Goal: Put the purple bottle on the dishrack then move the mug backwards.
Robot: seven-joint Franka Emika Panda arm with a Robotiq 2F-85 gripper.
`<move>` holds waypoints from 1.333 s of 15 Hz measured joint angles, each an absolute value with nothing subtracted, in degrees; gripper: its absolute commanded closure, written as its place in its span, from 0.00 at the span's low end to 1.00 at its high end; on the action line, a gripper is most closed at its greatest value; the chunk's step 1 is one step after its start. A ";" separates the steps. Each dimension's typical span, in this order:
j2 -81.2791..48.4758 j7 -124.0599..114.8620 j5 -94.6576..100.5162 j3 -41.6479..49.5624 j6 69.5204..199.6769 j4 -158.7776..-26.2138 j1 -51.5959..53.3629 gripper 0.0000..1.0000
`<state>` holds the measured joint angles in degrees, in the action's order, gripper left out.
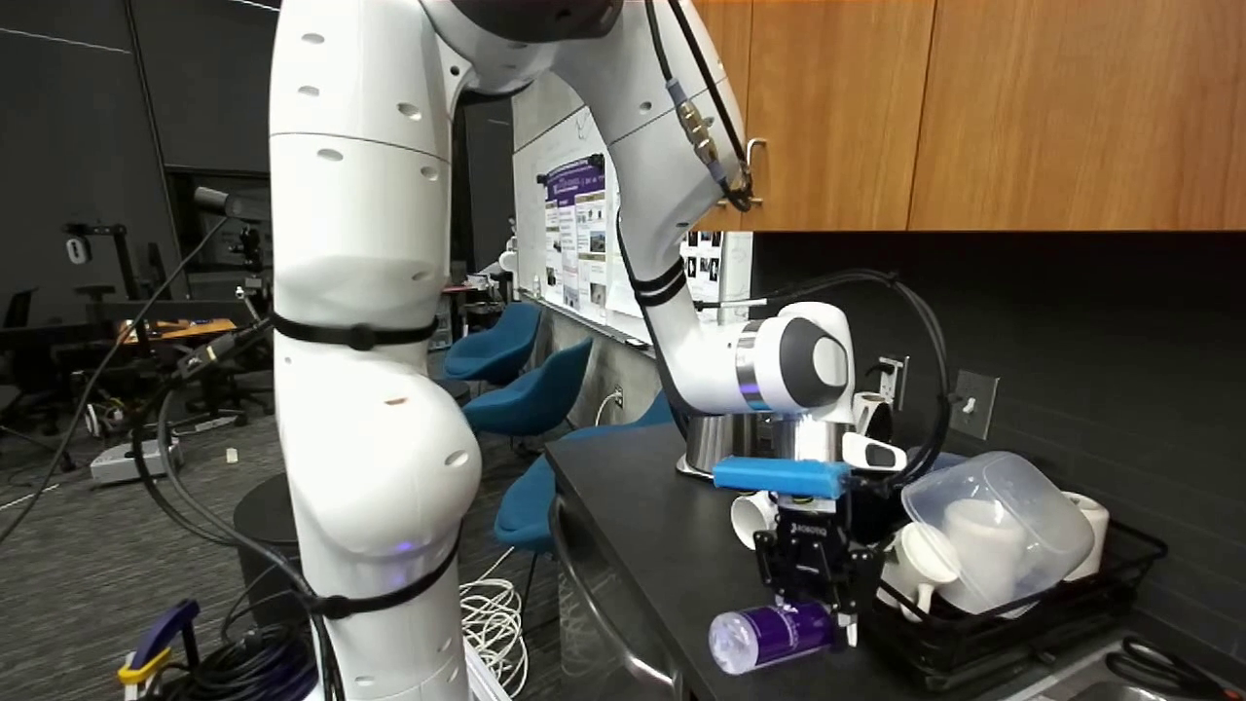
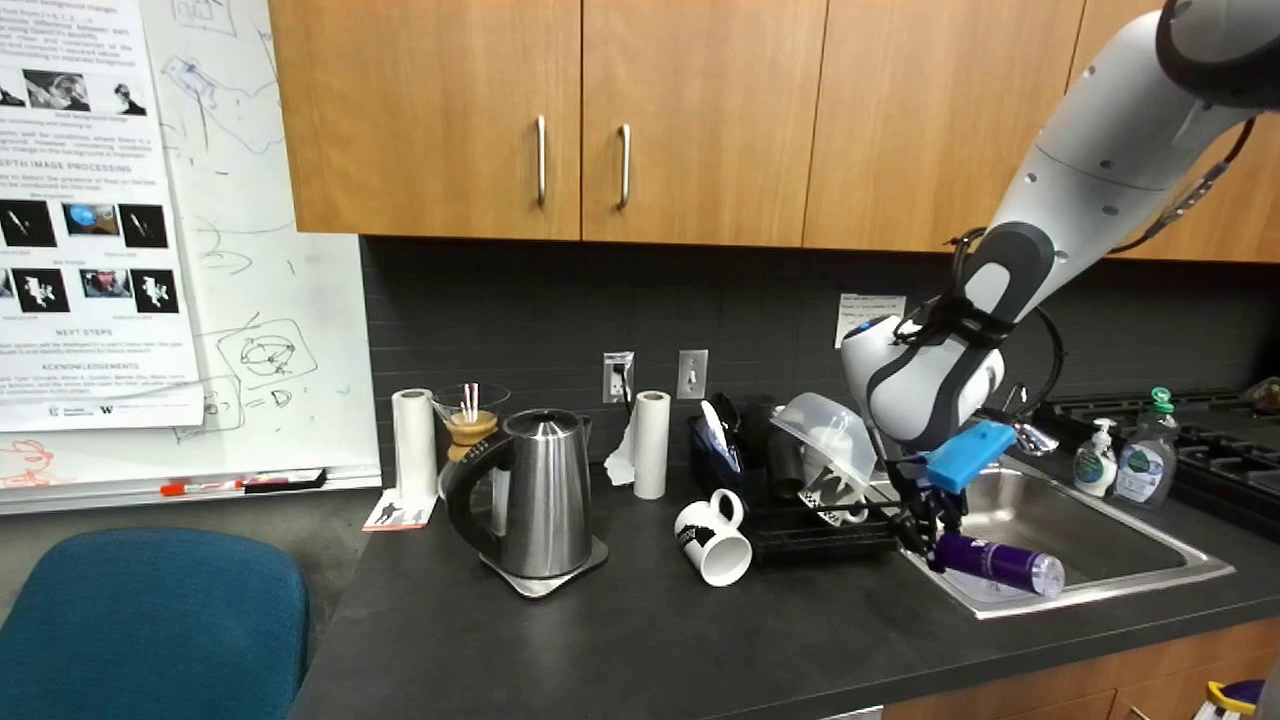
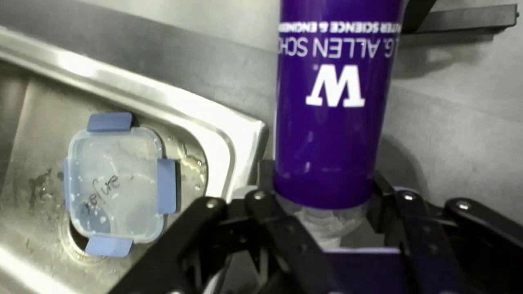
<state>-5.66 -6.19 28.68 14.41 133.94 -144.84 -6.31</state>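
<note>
Progress, judged over the whole job, sits within its first half: the pick is made, while the placing and the later move back look undone. Over the dark tabletop (image 2: 620, 640) the arm (image 1: 365, 224) stands as a tall column in an exterior view, folds near the top of the frame, then slopes down so that its end hangs low and points downward. Near the sink (image 3: 243, 139), the black dishrack (image 2: 820, 540) carries a clear tub (image 2: 815, 425), but not yet its intended item. The pincer (image 3: 322, 179) is parted only by its load's width, gripping the purple bottle (image 3: 333, 134) from both sides near one end. It holds this crosswise, close to level, apparently off the tabletop; the wrist view shows it just beside the sink's corner. Carrying it to the dishrack seems the step in hand. The mug (image 2: 712, 540), taking the loose one as meant, lies on its side on the tabletop, just beside the dishrack and well apart from the pincer.
</note>
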 measured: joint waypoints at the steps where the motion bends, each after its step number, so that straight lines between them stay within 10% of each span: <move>1: -5.64 -6.11 28.68 14.41 133.53 -146.12 -6.62 0.74; 20: 7.15 -10.22 33.97 11.94 130.73 -147.58 -8.61 0.74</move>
